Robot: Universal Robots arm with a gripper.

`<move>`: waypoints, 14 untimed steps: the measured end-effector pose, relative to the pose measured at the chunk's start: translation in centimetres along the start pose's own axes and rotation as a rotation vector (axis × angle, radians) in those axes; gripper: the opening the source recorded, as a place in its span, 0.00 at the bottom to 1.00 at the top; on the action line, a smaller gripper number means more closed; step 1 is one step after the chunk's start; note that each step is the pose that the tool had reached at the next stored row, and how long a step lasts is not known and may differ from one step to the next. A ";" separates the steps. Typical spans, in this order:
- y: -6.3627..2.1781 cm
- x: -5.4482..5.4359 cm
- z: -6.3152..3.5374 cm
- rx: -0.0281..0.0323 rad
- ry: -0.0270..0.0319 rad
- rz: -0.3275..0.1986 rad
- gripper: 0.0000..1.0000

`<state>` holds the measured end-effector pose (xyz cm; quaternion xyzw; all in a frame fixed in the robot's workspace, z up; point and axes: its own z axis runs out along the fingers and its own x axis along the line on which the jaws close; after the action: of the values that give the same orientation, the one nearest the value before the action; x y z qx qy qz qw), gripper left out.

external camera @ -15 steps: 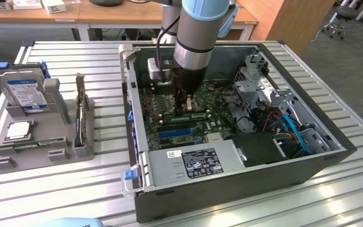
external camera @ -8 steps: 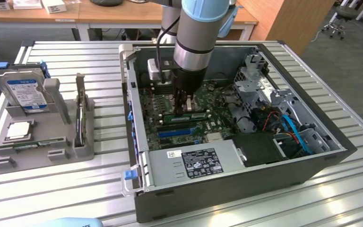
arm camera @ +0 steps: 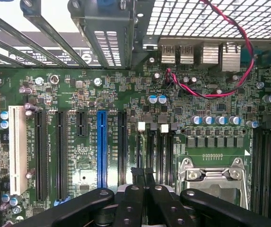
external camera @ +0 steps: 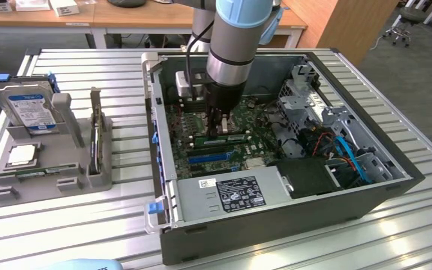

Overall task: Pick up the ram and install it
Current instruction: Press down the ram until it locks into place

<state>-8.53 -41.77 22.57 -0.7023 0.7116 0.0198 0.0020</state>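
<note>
My gripper [external camera: 217, 133] reaches straight down into the open computer case [external camera: 224, 239], over the green motherboard [external camera: 255, 115]. Its black fingers are shut together. A narrow green stick with a white sticker, the ram [external camera: 233, 138], stands on edge in a slot right under the fingertips. I cannot tell whether the tips press on its top edge or hover just above it. In the wrist view the shut gripper [arm camera: 143, 173] sits over the row of black memory slots [arm camera: 160, 146] beside the processor socket [arm camera: 211, 177]. Nothing green shows between the fingers there.
A grey parts tray [external camera: 70, 147] at the exterior view's left holds a hard drive [external camera: 27, 109], a square silver chip [external camera: 22, 154], a thin green board [external camera: 40, 171] and an upright card [external camera: 96, 132]. Inside the case are a power supply [external camera: 235, 194], drive cages and blue cables [external camera: 347, 154].
</note>
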 end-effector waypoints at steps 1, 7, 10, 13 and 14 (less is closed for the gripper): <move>0.00 0.0 0.00 0.0000 0.0000 0.000 0.10; 0.00 0.0 0.17 -0.0002 0.0003 0.000 0.10; 0.00 0.0 0.19 -0.0001 0.0000 0.000 0.10; 0.00 0.0 0.29 -0.0002 0.0001 0.000 0.10; 0.00 0.0 0.33 -0.0001 0.0000 0.000 0.10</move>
<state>-8.53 -41.77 22.25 -0.7022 0.7117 0.0198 0.0019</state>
